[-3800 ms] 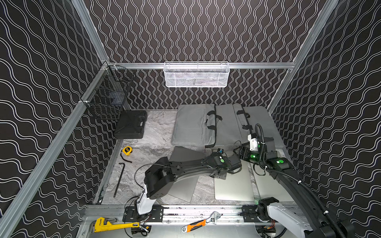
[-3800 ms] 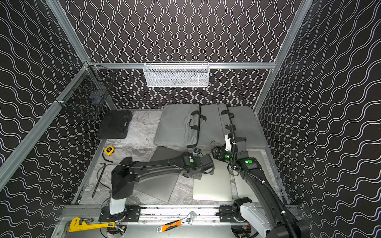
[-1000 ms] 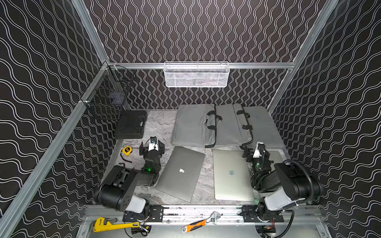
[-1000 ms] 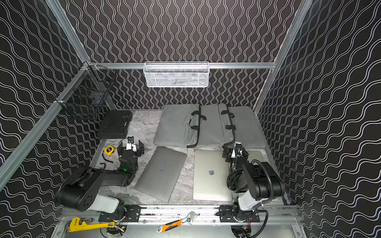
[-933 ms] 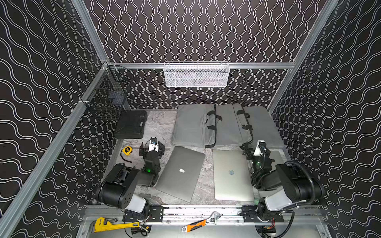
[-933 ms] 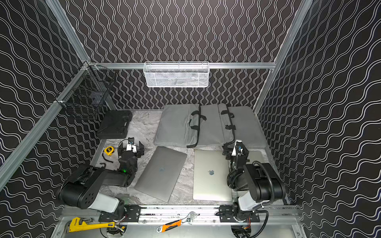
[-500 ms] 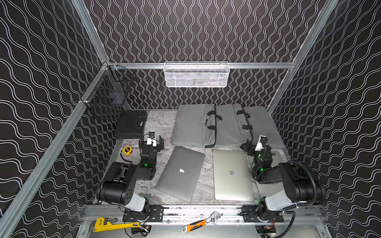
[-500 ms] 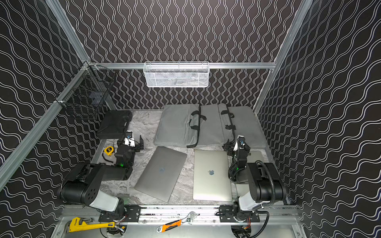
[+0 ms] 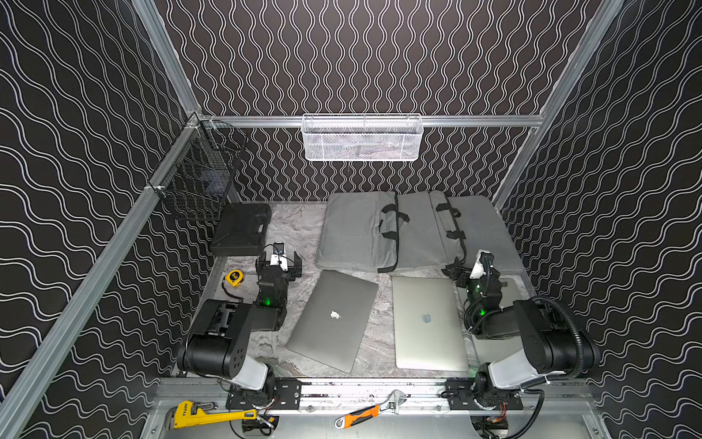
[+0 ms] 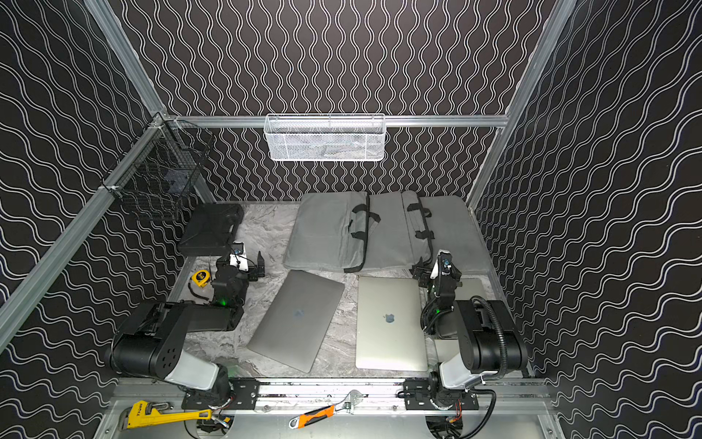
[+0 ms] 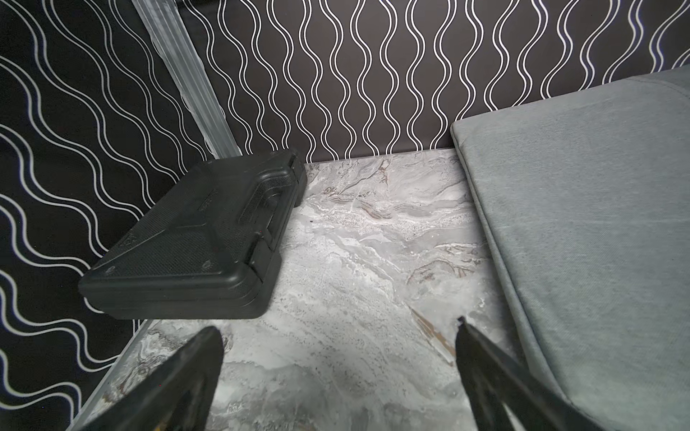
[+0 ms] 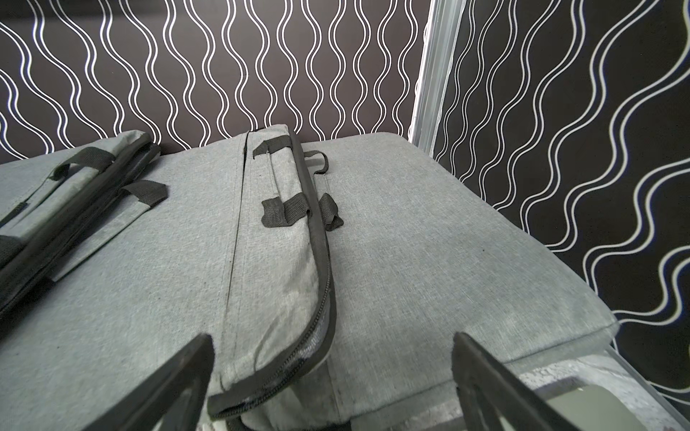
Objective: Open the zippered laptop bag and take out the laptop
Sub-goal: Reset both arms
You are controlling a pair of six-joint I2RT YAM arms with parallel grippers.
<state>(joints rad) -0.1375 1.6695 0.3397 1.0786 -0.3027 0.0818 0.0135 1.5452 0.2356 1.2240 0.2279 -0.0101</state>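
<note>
In both top views three grey bags lie flat in an overlapping row at the back of the marble table [image 9: 288, 224]: the left laptop bag, the middle laptop bag and the right laptop bag [image 9: 482, 232]. Three laptops are out, lids shut. The dark laptop [image 9: 334, 315] lies skewed just in front of the left bag, and the silver laptop [image 9: 427, 323] lies square beside it, not touching. The left gripper [image 9: 280, 266] sits low between the black case [image 9: 241, 230] and the dark laptop, jaws spread, grasping nothing. A yellow tape measure [image 9: 233, 278] lies near its wrist. The right gripper [image 10: 438, 277] sits at the right bag's near edge, likewise released and empty, and its arm covers most of the third, pale laptop. A white mesh basket [image 9: 361, 138] hangs on the back rail and a black wire basket [image 9: 197, 178] on the left rail. A pipe wrench [image 9: 205, 416] and an orange wrench [image 9: 364, 412] lie on the front frame.

In the left wrist view the fingers [image 11: 179, 380] stand wide apart over bare marble, with the case close ahead on one side and the bag's edge just beside the other finger.

In the right wrist view the fingers [image 12: 168, 380] frame the corner of the middle bag's upper flap, its zip [image 12: 321, 298] undone, with the black handles [image 12: 283, 212] further along
</note>
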